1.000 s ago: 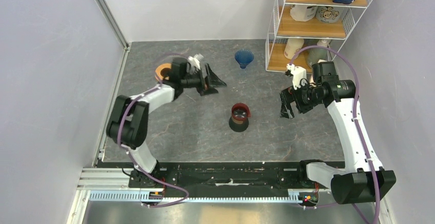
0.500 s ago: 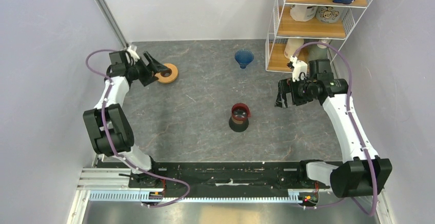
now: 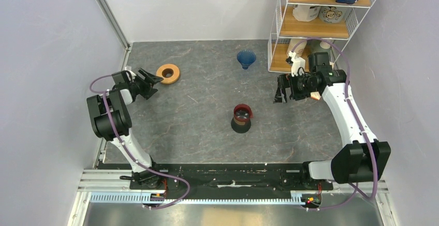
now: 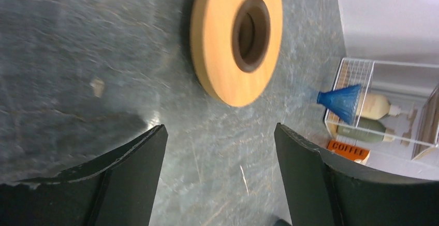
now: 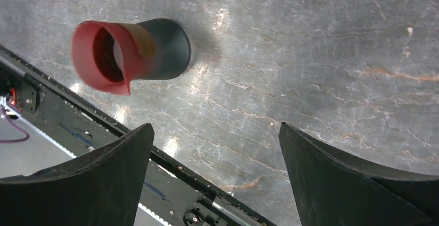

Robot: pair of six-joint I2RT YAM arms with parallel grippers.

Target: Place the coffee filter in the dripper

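Left end effector [image 4: 220, 127] now sits nearer and further left of the orange ring [image 3: 168, 73] than before, wide open and empty. Right end effector [image 5: 215, 126] is spread and empty too. Dripper [image 3: 246, 58] stands on the far counter [image 3: 207, 133].

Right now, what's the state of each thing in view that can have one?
dripper: upright, wide end up, no filter in it.
coffee filter: not seen in any view.
orange ring: lying flat.
red-and-black vessel: upright, mouth up.
left end effector: open, holding nothing.
right end effector: open, holding nothing.
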